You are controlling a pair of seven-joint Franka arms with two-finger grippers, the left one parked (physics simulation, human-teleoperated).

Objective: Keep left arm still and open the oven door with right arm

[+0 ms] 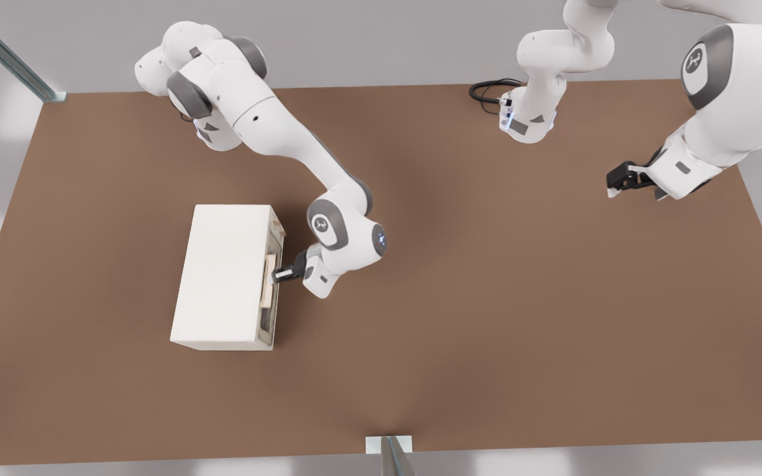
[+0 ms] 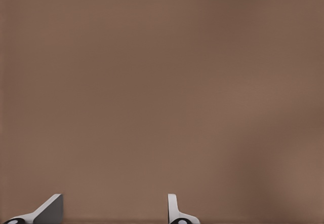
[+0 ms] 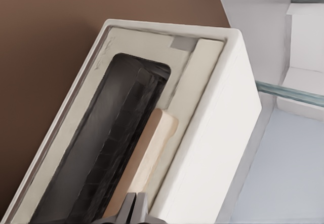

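The cream-white oven (image 1: 225,274) stands on the brown table (image 1: 487,297) at the front view's left. Its oven door (image 1: 268,324) faces the front view's right and sits flush in its frame. In the right wrist view the oven door (image 3: 101,148) shows a dark glass window and a pale tan handle (image 3: 149,153). The right arm (image 1: 288,145) reaches down to the door. Its gripper (image 1: 276,274) is shut, the fingertips pressed together against the handle (image 1: 266,281) near its middle. The wrist view shows the gripper (image 3: 134,209) with the fingers side by side over the handle.
The left arm (image 1: 725,86) hangs parked over the table's far right, its gripper (image 1: 622,178) above bare table. A black cable (image 1: 490,89) lies at an arm base (image 1: 530,112) at the back edge. Metal posts (image 1: 394,456) stand at the front edge and back-left corner.
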